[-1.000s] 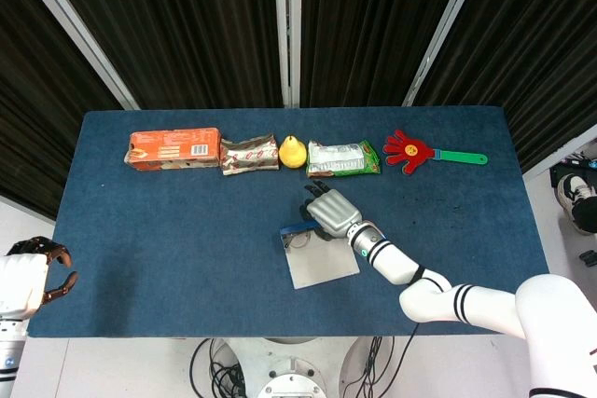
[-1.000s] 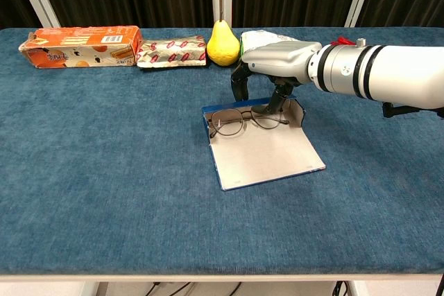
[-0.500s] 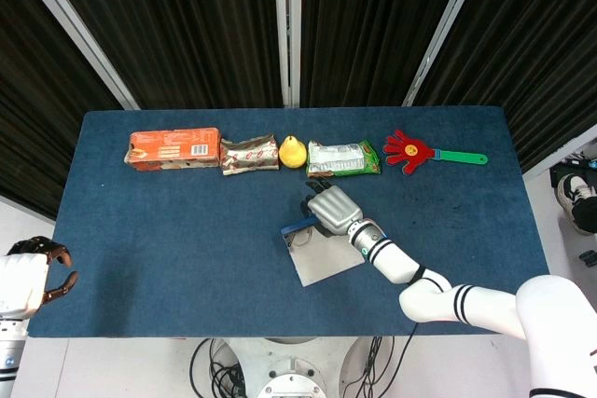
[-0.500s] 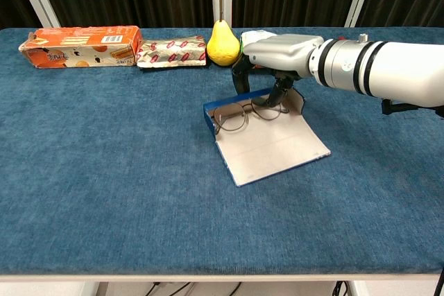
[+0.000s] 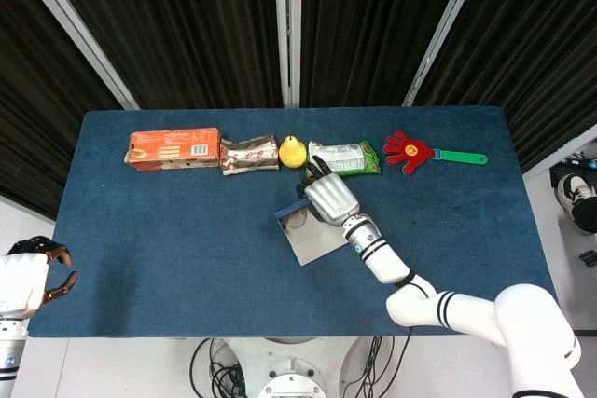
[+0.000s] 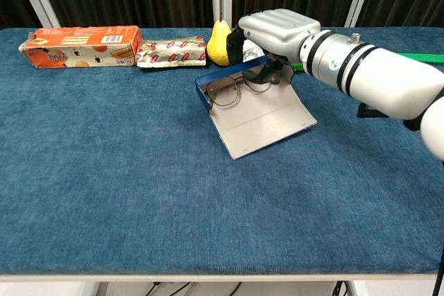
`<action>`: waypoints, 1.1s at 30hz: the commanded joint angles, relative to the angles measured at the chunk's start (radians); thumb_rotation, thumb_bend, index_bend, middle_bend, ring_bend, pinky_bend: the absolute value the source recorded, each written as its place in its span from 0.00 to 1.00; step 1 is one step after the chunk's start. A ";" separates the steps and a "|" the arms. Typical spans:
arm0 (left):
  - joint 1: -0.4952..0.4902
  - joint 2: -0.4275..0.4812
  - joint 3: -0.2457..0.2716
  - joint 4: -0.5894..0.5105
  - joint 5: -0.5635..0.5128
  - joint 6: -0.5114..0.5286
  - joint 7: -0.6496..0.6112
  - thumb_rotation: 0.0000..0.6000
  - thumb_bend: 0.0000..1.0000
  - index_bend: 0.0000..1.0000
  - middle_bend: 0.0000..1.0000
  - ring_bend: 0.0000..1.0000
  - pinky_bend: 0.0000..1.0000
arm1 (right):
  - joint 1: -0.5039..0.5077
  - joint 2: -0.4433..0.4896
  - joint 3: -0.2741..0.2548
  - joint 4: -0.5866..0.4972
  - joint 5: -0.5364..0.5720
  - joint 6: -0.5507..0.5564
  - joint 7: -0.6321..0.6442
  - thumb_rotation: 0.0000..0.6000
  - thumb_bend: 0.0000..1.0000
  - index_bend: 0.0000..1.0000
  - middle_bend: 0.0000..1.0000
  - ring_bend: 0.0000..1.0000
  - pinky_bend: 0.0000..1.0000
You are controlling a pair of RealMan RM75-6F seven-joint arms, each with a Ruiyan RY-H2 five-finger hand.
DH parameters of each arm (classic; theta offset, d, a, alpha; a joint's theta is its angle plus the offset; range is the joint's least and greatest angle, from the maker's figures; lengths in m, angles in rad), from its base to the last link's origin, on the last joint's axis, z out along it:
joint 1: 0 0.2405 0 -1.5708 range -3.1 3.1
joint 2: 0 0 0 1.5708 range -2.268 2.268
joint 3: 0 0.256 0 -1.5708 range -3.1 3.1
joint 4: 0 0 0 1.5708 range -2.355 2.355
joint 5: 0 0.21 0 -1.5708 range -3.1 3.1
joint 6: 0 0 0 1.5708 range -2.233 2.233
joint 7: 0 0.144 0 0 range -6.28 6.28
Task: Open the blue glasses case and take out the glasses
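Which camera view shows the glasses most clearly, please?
The chest view. There the glasses show both lenses and the thin frame, lying in the open blue glasses case under the right hand. The head view shows only a small glimpse of them beside that hand.

right hand (image 6: 277,30) palm down, fingers (image 6: 234,45) curled, left hand (image 5: 37,272) idle, fingers hooked

Along the far edge of the blue table (image 5: 140,230) lies a row — an orange box (image 5: 174,148), a red-and-silver packet (image 5: 249,154), a pear (image 5: 293,151), a green packet (image 5: 350,157), and a red hand clapper (image 5: 422,152) with a green handle.
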 commanded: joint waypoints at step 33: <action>-0.003 0.001 -0.001 -0.004 -0.005 -0.005 0.008 1.00 0.26 0.58 0.52 0.30 0.34 | -0.086 0.177 0.032 -0.297 0.071 -0.066 -0.120 1.00 0.25 0.20 0.23 0.00 0.00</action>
